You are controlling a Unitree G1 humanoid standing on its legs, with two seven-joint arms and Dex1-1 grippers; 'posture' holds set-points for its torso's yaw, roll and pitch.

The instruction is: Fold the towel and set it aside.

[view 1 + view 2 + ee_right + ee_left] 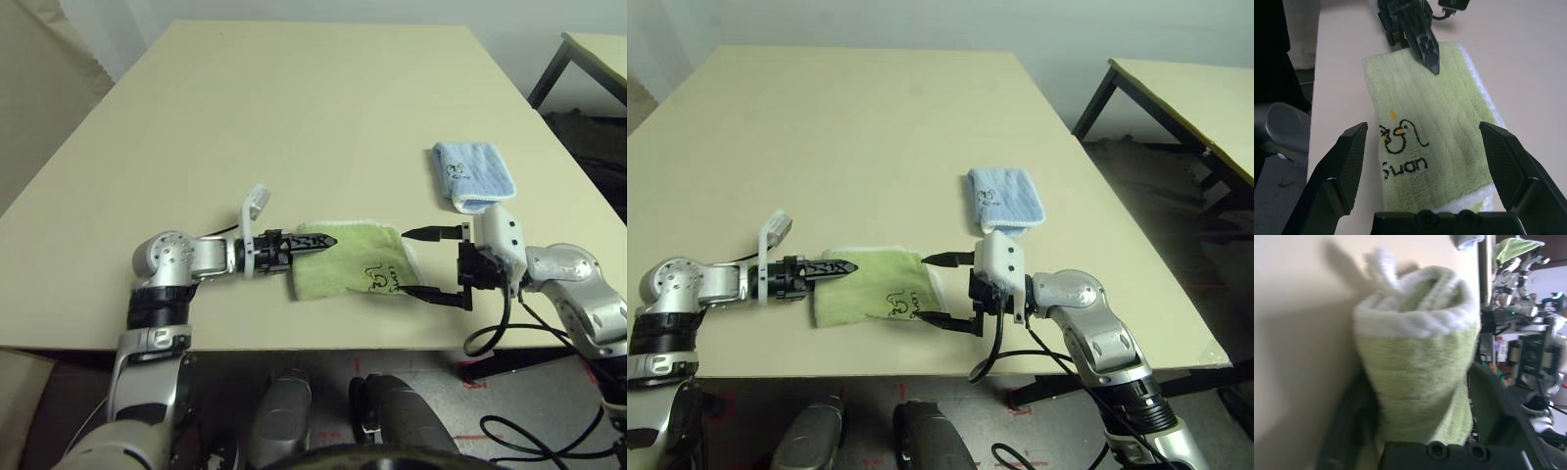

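The towel (358, 259), light yellow-green with a small dark drawing (1400, 134) and white edging (1415, 318), lies folded into a short band near the table's front edge. My left gripper (318, 245) is at its left end, one black finger lying on top, and the cloth is bunched between both fingers in the left wrist view. My right gripper (411, 262) stands open at the towel's right end. Its fingers (1352, 147) straddle that end without touching the cloth.
A smaller light blue towel (473, 174) lies folded behind the right gripper, toward the table's right edge. The pale table (294, 117) stretches far back and to the left. A second table (598, 44) stands off to the right.
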